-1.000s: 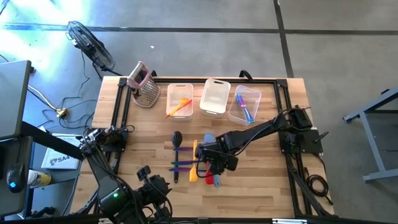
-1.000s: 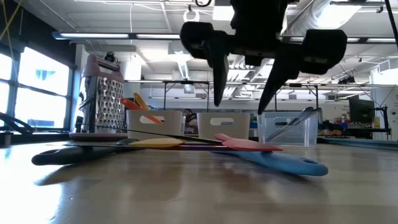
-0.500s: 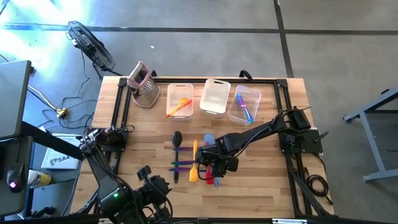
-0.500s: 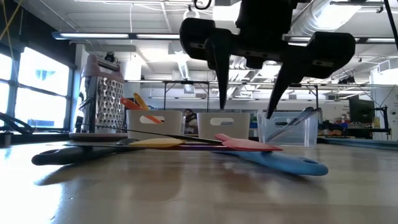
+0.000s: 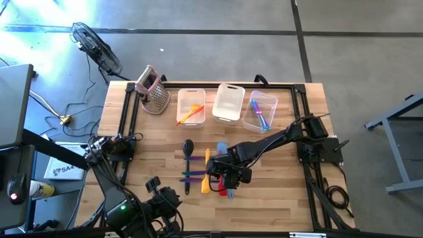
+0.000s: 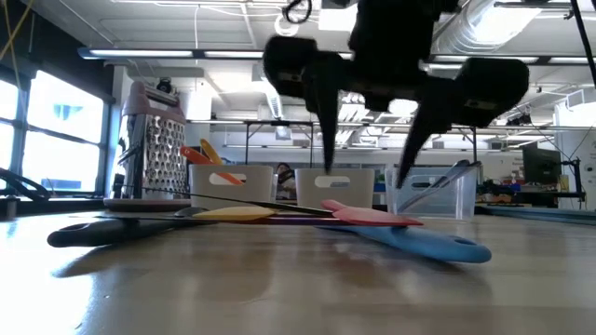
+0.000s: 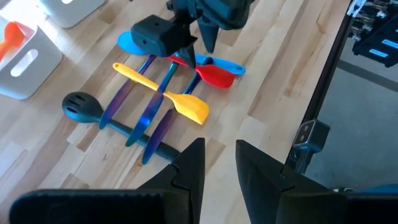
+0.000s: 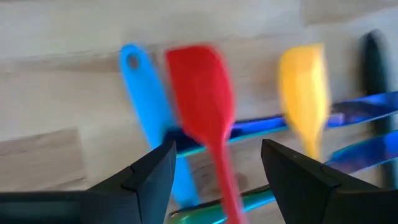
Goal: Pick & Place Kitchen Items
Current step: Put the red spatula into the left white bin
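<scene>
Three bins (image 5: 229, 103), wooden table (image 5: 277, 192)

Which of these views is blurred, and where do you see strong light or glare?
Right wrist view: motion blur smears the red spatula and the yellow spatula beyond the open right tool. Low view: bright windows and ceiling lights behind leave that tool a dark silhouette. High view: strong glare washes out the floor at the upper left; the table is evenly lit.

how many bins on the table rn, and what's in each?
3, in a row along the far edge. Left bin: orange utensils. Middle bin: looks empty. Right bin: blue and purple utensils. None seem hidden.
</scene>
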